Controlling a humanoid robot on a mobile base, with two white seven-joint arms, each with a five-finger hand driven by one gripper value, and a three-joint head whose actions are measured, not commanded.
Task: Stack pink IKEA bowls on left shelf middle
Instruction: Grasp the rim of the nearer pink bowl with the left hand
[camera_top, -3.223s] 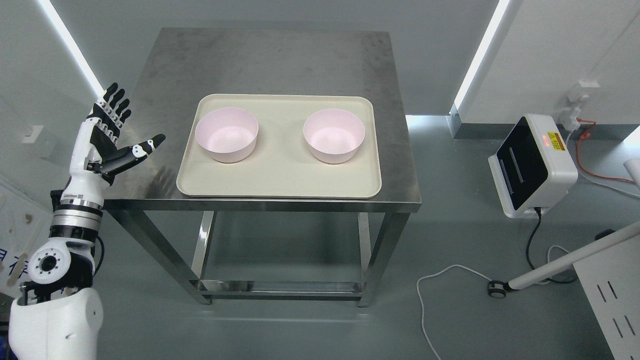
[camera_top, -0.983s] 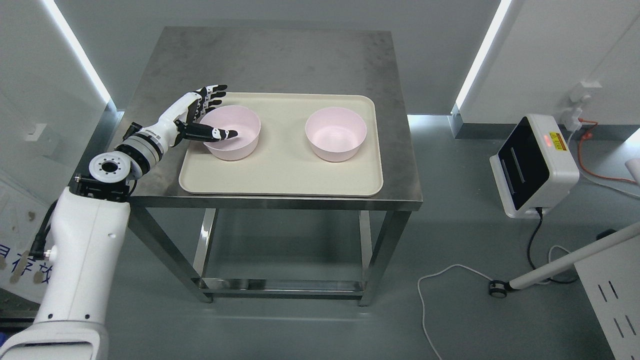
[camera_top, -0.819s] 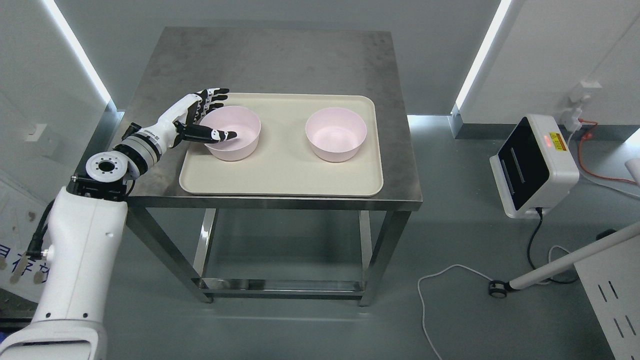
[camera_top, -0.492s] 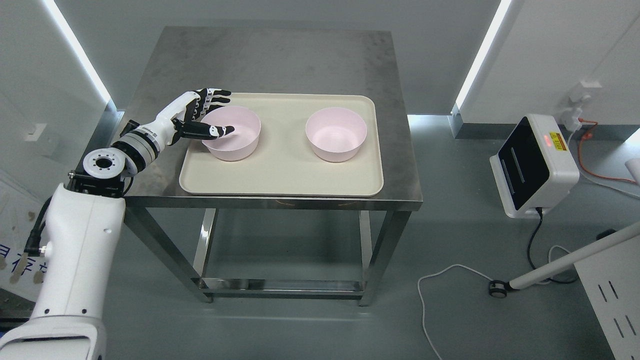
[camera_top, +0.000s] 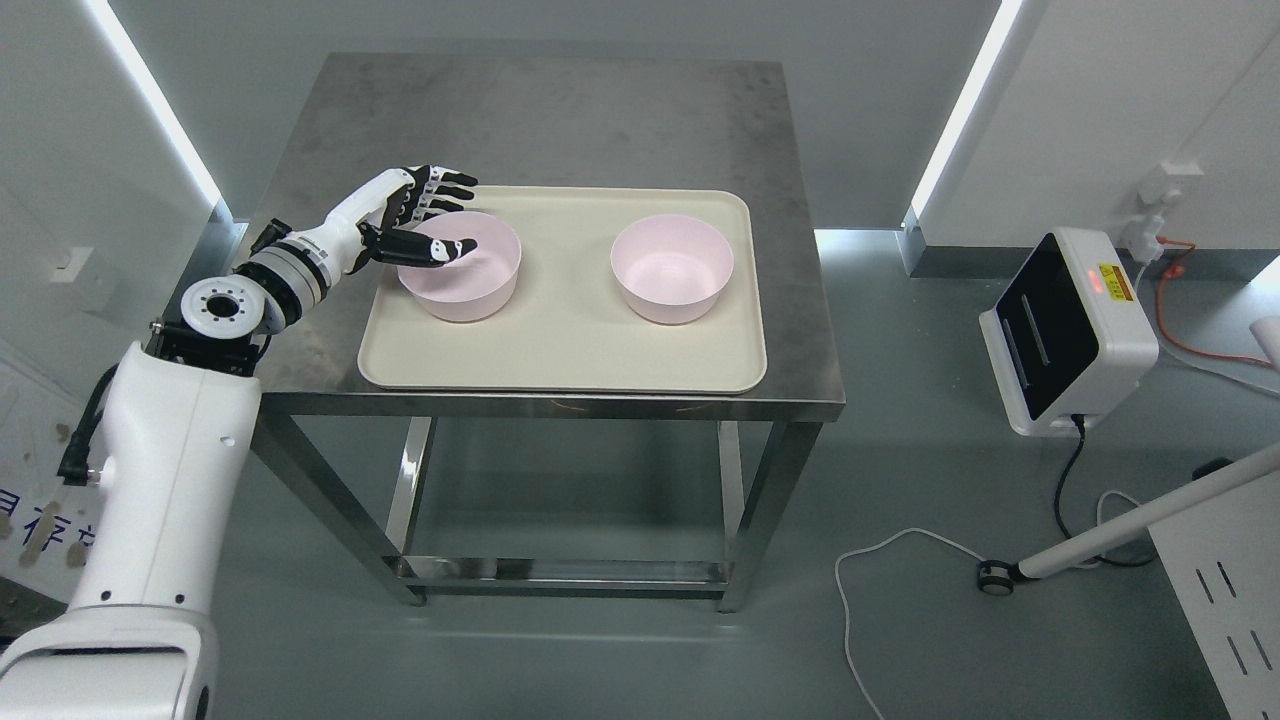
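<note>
Two pink bowls stand apart on a cream tray (camera_top: 560, 350) on a steel table (camera_top: 520, 110). My left hand (camera_top: 450, 216) is at the left bowl (camera_top: 472, 282), over its far-left rim. The thumb (camera_top: 440, 249) reaches over the bowl's inside, while the other fingers (camera_top: 436, 190) are stretched out beyond the rim at the back. The hand is open, with a wide gap between thumb and fingers. The right bowl (camera_top: 672, 268) stands untouched on the tray's right half. My right arm does not show.
The table has bare steel behind and left of the tray. On the floor to the right are a white and black device (camera_top: 1065, 330), cables (camera_top: 860, 570) and a white pole on a castor (camera_top: 1120, 530).
The left hand came from beside the table's left edge to the left bowl. In the last half second it rose a little and shifted right, the thumb staying over the bowl.
</note>
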